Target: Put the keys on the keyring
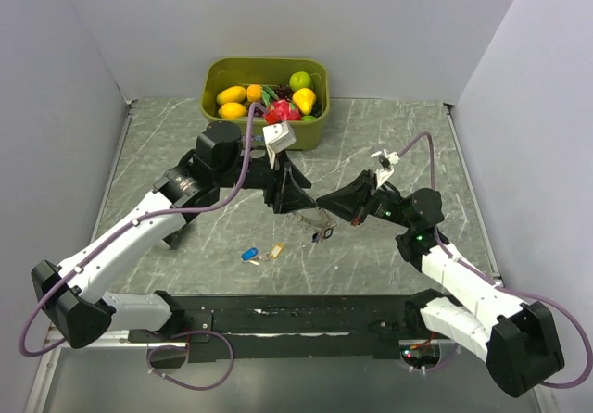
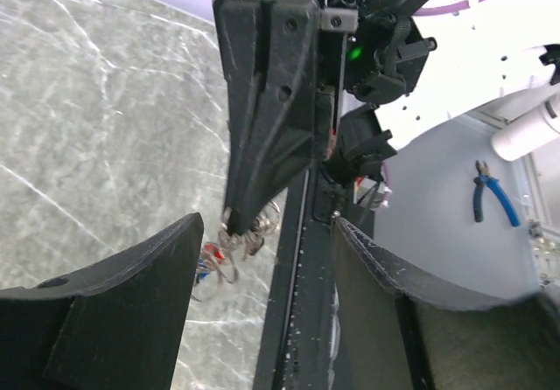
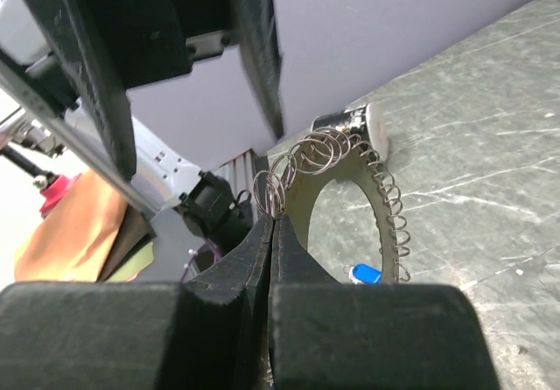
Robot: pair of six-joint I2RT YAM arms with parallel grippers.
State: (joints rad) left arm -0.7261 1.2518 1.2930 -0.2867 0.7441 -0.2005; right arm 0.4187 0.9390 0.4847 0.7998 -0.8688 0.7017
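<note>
Silvery keyring (image 3: 319,152) is half hidden inside the clamped right tool (image 3: 273,221).

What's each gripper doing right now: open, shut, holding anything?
Left gripper: open, fingers wide apart, holding nothing.
Right gripper: closed, pinching the coiled wire keyring.

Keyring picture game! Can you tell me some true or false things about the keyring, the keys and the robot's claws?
1. The right gripper is pinching the keyring. True.
2. The blue key hangs on the keyring. False: it lies on the table, apart from the ring.
3. The left gripper is shut tight. False: its fingers are spread wide open.
4. The toy fruit sits in a green bin. True.
</note>
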